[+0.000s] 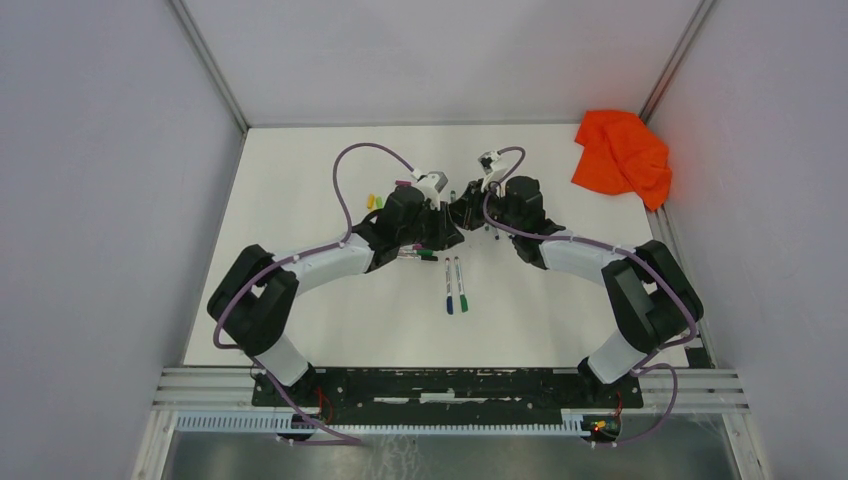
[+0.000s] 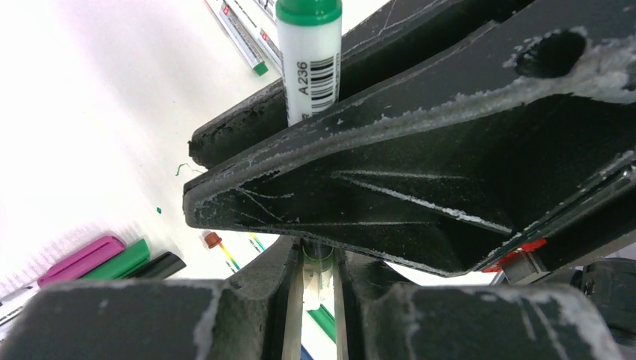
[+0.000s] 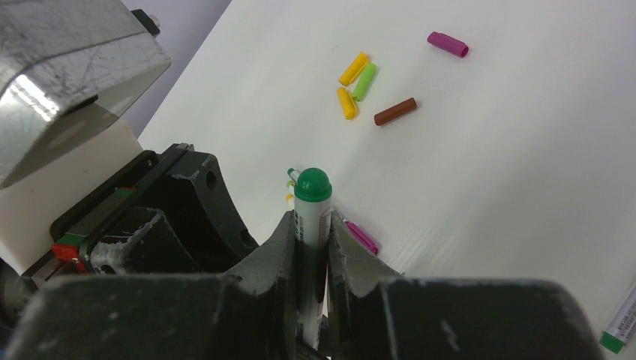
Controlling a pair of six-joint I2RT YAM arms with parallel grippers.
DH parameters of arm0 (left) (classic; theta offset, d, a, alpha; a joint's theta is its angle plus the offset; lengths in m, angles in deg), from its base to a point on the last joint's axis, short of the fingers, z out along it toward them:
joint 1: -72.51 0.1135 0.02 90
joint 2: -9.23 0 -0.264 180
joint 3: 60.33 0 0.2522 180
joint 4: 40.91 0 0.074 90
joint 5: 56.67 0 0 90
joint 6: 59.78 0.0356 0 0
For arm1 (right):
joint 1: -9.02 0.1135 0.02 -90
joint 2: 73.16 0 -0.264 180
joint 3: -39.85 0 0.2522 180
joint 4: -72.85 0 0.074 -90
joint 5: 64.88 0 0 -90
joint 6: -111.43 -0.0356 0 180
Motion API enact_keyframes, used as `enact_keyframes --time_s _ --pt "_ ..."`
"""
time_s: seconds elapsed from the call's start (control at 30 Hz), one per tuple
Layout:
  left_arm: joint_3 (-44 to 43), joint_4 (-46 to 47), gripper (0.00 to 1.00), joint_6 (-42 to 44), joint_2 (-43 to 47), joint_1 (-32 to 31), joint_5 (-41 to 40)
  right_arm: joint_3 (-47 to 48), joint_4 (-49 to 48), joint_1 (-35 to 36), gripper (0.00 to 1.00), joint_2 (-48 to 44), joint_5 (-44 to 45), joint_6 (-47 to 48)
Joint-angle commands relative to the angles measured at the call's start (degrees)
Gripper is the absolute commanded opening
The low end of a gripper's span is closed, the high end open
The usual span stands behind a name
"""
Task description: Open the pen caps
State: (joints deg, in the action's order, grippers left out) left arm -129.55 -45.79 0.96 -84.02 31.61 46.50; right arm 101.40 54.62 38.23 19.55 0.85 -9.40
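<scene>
Magenta cap, orange cloth, white table

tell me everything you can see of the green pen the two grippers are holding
The green pen has a white plastic-looking barrel with a barcode label reading A236 and a rounded green end. The right gripper's fingers clamp the barrel, the green end sticking out past them. Its other end runs between the left gripper's fingers, closed on it. It seems held above the white table.
</scene>
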Motion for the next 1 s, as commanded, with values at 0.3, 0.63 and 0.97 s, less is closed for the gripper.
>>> enact_keyframes --time_s 0.3,0.63,0.97 --pt "1.07 2.4 0.35 2.68 2.92 -0.47 0.36 0.1 -3.83 -1.77 0.0 -1.31 -0.86 -1.63" --pt "2.97 4.53 0.38 1.62 3.01 -0.52 0.18 -0.65 -7.05 -2.21 0.0 -1.13 -1.92 -4.9" --pt "2.88 8.67 0.05 0.21 0.96 -0.45 3.6 -2.64 -10.77 -2.14 0.0 -0.09 -2.8 -7.8"
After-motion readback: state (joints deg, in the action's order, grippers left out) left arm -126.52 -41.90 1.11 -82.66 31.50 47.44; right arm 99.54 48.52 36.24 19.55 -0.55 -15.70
